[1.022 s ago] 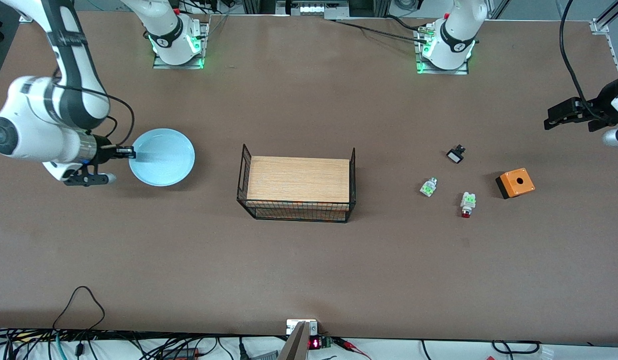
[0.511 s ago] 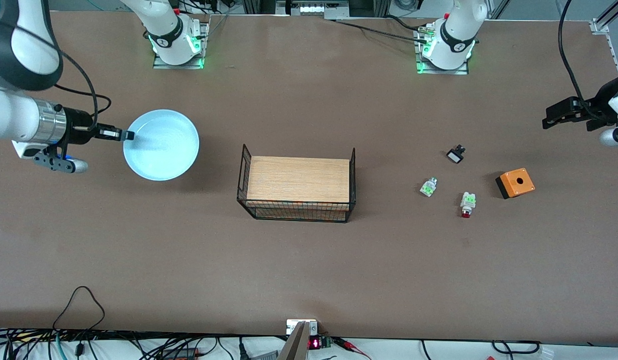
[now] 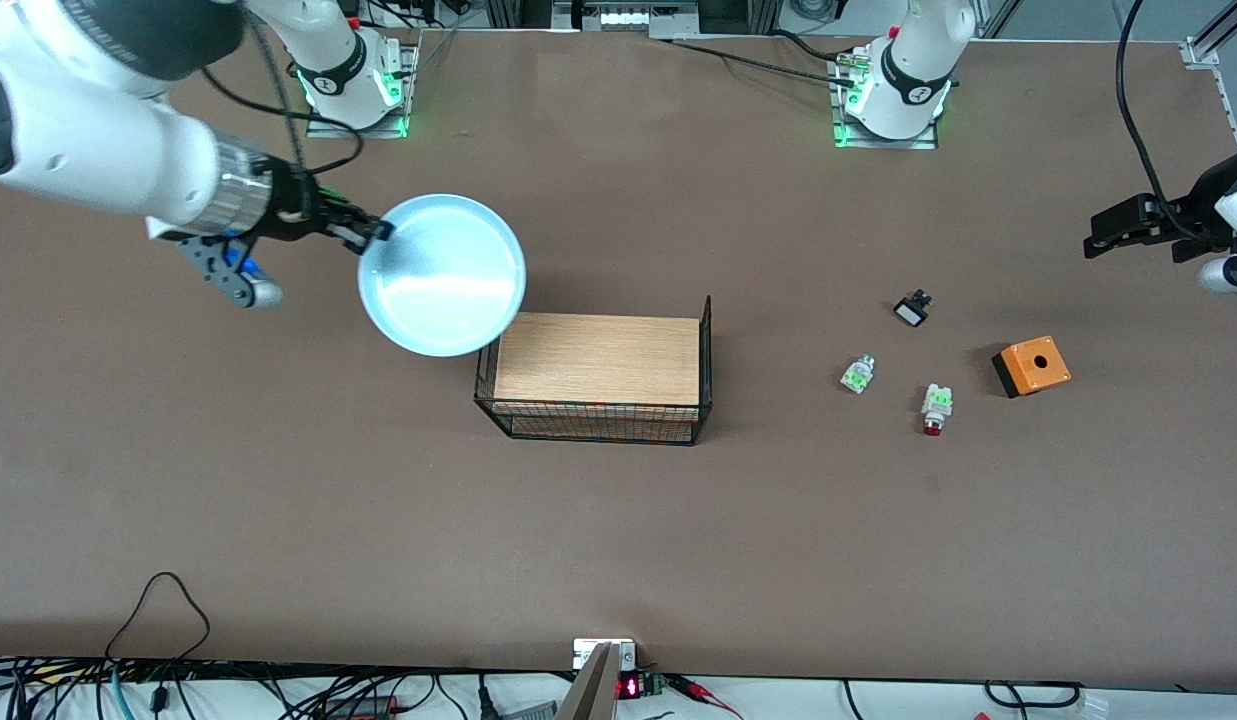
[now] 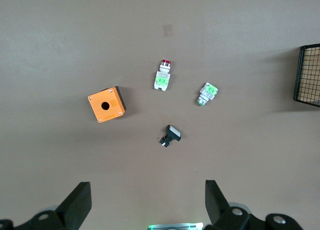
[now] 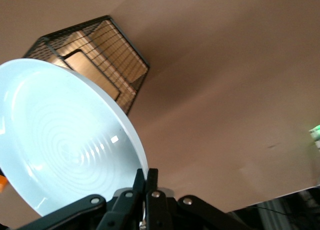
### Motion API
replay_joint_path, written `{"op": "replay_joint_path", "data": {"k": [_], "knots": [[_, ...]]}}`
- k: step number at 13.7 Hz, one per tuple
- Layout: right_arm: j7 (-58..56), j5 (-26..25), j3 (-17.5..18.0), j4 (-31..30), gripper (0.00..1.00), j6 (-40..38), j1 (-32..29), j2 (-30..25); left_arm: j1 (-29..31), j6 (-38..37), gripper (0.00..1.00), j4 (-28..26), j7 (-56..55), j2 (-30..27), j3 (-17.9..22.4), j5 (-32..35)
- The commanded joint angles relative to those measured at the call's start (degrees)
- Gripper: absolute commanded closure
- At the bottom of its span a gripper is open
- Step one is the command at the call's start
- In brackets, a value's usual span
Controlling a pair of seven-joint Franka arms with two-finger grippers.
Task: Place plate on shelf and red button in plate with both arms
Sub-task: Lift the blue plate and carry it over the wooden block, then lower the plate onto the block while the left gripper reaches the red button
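The right claw (image 3: 368, 232) pinches the plate (image 3: 441, 275) by its rim, holding it in the air over the table (image 3: 618, 540) at the corner of the wire rack (image 3: 595, 373), probably to set it there. The left claw (image 3: 1138, 238), spread wide, waits above the small parts. The red button (image 3: 935, 407) lies beside the orange box (image 3: 1030, 366), untouched.
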Motion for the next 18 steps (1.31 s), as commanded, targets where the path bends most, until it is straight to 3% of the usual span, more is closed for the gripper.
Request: {"op": "replay_joint_path", "data": {"k": [1,6,11,18], "knots": [[9.3,0.5,-0.3,1.0,1.00,5.5,4.7,2.1,-0.4,-0.7,0.00,0.5,0.5,0.0,0.0,0.9],[20.3,-1.8,-0.4,1.0,1.00,16.5,11.5,7.2,-0.4,-0.7,0.00,0.5,0.5,0.0,0.0,0.9],[25.9,-4.9,-0.4,-0.1,1.00,22.6,16.9,10.7,-0.2,-0.8,0.00,0.4,0.5,0.0,0.1,0.9],[25.3,-5.0,-0.7,-4.2,1.00,27.1,18.0,11.5,0.1,-1.3,0.00,0.5,0.5,-0.5,0.1,0.7]]}}
